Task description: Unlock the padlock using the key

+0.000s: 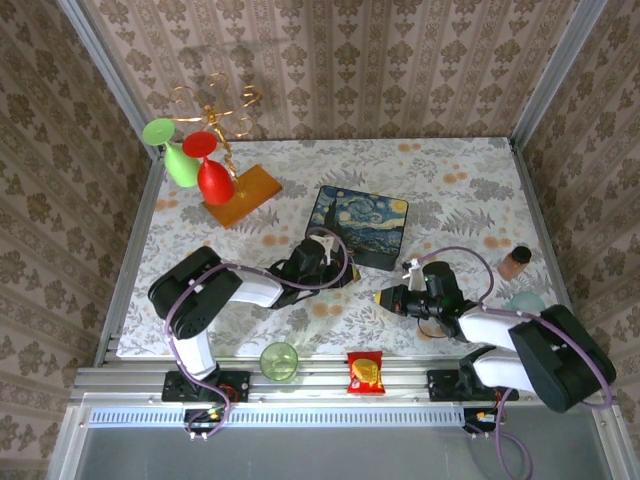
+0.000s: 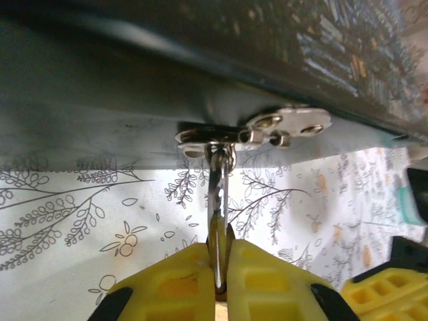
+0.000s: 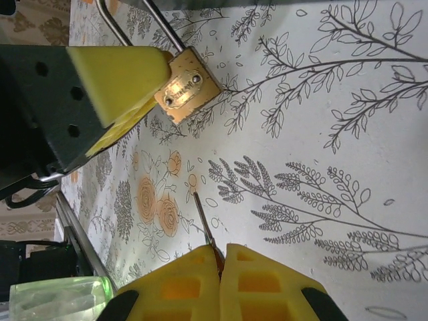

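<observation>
The brass padlock (image 3: 187, 93) hangs by its thin silvery shackle (image 2: 218, 184) from the metal clasp (image 2: 267, 127) on the painted box (image 1: 360, 225). My left gripper (image 2: 219, 251) is shut on the padlock's shackle, seen edge-on between its yellow fingers (image 2: 174, 274). In the right wrist view the padlock's labelled front face shows, with a left finger (image 3: 120, 73) at the shackle end. My right gripper (image 3: 219, 253) is shut on the thin dark key (image 3: 204, 224). The key's tip points at the padlock and stays well short of it. From above, the two grippers (image 1: 335, 262) (image 1: 380, 297) face each other in front of the box.
A green cup (image 1: 279, 360) and a red snack packet (image 1: 366, 372) sit at the near edge between the arm bases. A stand with red and green glasses (image 1: 205, 165) is at the back left. A small brown cup (image 1: 515, 262) stands at the right.
</observation>
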Available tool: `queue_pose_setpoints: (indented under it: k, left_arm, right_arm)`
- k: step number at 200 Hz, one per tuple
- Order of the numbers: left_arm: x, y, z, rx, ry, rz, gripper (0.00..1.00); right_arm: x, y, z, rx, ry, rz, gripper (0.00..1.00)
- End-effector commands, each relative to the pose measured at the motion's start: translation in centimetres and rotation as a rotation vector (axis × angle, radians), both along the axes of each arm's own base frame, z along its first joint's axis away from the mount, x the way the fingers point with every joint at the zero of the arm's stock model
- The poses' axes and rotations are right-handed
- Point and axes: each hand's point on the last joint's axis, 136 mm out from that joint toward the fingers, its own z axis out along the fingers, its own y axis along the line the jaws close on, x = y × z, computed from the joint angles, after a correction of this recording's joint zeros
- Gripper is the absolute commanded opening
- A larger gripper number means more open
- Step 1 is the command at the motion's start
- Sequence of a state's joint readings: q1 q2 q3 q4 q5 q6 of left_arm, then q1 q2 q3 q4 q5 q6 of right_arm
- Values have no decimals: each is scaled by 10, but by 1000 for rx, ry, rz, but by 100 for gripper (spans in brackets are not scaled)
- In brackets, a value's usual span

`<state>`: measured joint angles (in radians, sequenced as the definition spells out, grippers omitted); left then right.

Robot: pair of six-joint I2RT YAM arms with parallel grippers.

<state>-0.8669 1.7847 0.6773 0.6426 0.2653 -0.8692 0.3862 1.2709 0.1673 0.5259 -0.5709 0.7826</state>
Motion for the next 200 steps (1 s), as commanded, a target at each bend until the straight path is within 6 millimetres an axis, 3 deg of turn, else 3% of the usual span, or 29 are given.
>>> queue_pose_setpoints:
  k: [1, 32, 82, 110, 140, 200]
  left_arm:
    - [7, -6, 34, -172, 6, 25, 0]
    - [10, -8, 45, -248, 21, 40, 0]
    - [12, -13, 66, -392, 47, 52, 0]
    - [12, -9, 66, -410, 57, 61, 0]
    - [11, -5, 64, -420, 61, 68, 0]
    - [19, 1, 77, -520, 84, 77, 0]
  right_arm:
    - [8, 12, 13, 95, -15, 5, 0]
    - [11, 20, 10, 177, 41, 1, 0]
    - [22, 30, 27, 328, 25, -1, 0]
    - [27, 29, 25, 356, 39, -5, 0]
    - [27, 28, 37, 364, -6, 7, 0]
    - [41, 18, 47, 388, -25, -12, 0]
